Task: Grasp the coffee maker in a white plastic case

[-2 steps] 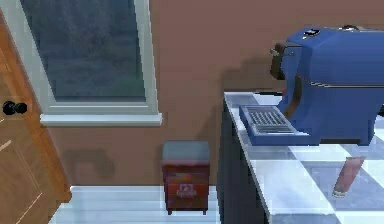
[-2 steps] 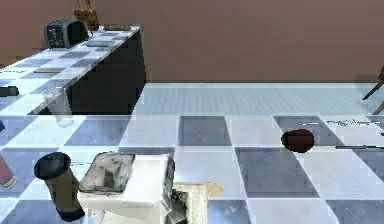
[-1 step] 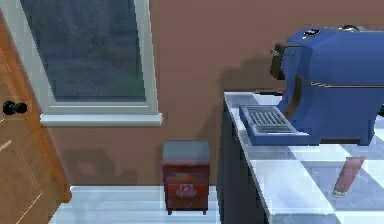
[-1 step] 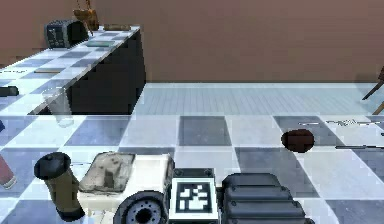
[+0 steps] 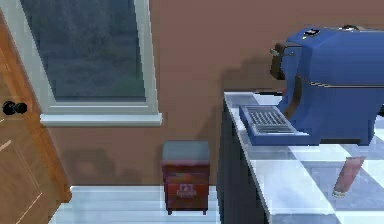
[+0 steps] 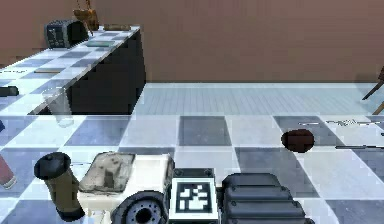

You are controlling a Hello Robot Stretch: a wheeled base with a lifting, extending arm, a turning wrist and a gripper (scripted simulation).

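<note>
1. A white appliance (image 6: 108, 178) with a grey-brown top stands on the counter (image 6: 210, 130) just left of the marker (image 6: 195, 197). By its colour, it is probably the coffee maker.
2. The gripper (image 6: 142, 210) sits low and just left of the marker, close by the white appliance. I cannot tell whether they touch.
3. I cannot tell how the fingers are set, nor whether they hold anything.
4. Judged step: the final approach before the grasp.
5. The next move calls for careful alignment on the white appliance, sparing the dark mill (image 6: 57, 182) farther left of the marker.
6. The blue machine (image 5: 325, 85) is the wrong colour to be the target.
</note>
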